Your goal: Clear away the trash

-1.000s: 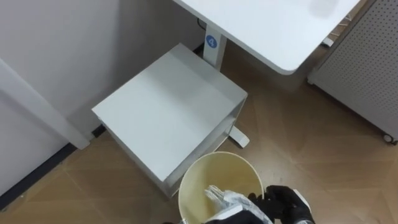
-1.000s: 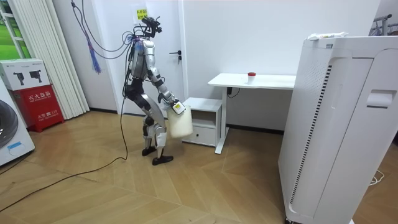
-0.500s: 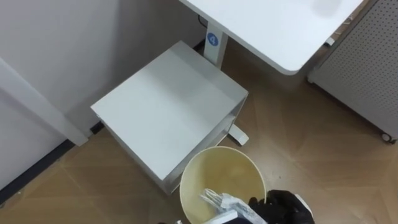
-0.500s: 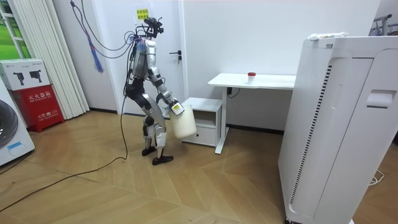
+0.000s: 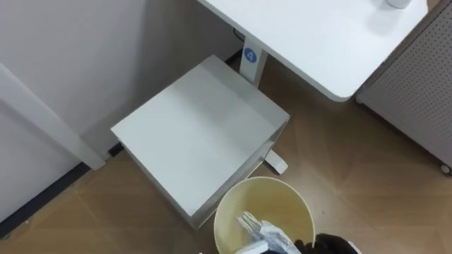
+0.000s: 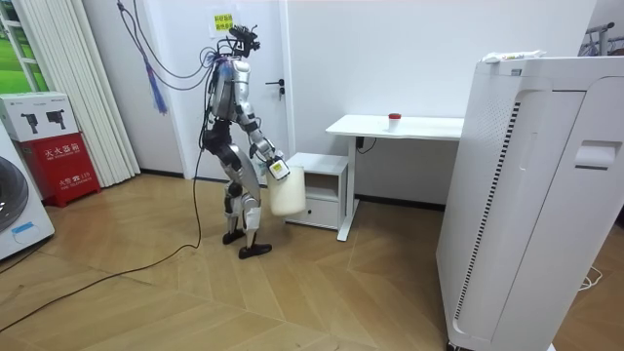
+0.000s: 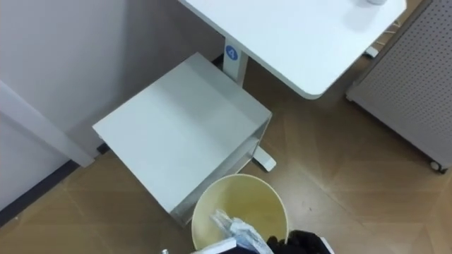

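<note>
Left eye view: garbage (image 5: 267,235) in bin (image 5: 272,192)

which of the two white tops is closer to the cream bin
The low square cabinet, right beside the rim of the bin. The taller desk stands beyond the cabinet, farther from the bin.

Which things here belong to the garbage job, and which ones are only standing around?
For the job: cream waste bin, crumpled garbage inside it, right hand by its rim.
Just standing about: white desk, grey side cabinet, perforated panel, red box.
</note>
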Motion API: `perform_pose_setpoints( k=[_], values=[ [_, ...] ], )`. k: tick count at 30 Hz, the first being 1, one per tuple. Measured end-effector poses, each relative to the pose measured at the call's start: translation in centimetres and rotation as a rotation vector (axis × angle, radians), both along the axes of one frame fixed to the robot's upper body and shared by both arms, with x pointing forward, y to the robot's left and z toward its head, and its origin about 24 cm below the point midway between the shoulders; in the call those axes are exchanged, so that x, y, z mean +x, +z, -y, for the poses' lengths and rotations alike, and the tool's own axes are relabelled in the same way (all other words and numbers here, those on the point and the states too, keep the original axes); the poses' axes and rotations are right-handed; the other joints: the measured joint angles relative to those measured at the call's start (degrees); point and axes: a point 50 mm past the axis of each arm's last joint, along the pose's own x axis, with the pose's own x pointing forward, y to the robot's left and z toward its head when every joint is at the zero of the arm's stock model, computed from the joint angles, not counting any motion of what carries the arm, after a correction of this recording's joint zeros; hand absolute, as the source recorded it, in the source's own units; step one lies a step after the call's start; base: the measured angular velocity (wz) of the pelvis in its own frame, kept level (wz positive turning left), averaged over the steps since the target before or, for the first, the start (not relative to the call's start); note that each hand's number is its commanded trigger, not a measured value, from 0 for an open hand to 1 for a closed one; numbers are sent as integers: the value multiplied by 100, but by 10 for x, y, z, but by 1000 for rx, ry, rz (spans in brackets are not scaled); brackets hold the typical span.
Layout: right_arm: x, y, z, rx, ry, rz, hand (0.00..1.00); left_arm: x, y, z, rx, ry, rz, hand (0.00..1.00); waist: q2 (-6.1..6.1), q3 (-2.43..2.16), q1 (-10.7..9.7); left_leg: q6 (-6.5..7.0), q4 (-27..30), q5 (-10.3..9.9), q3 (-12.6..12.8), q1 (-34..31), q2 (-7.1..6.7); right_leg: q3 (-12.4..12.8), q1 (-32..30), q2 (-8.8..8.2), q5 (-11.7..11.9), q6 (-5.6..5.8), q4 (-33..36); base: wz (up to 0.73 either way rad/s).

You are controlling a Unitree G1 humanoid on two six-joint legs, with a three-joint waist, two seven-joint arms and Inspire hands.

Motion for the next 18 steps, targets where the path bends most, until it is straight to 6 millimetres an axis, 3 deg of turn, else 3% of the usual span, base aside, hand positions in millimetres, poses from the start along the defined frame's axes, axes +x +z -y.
perform_pose_setpoints(
  k=[5,9,18],
  values=[
    [-21,-11,5,-1,-9,-57,100,7,6,-22,-35,149,50,0,47,-7,37,-52,-268,0,-37,502,-28,-46,524,47,-14,23,-248,3],
    [-41,-20,9,-14,1,-117,100,5,13,-34,-73,224,89,0,183,-66,41,-64,-462,8,-41,829,-90,-73,804,43,-42,67,-320,0],
    [-51,-22,16,-16,48,-139,100,-3,32,-43,-142,263,162,0,189,-85,65,-128,-846,46,-30,1609,-159,-80,1525,66,-61,100,-577,0]
  ],
)
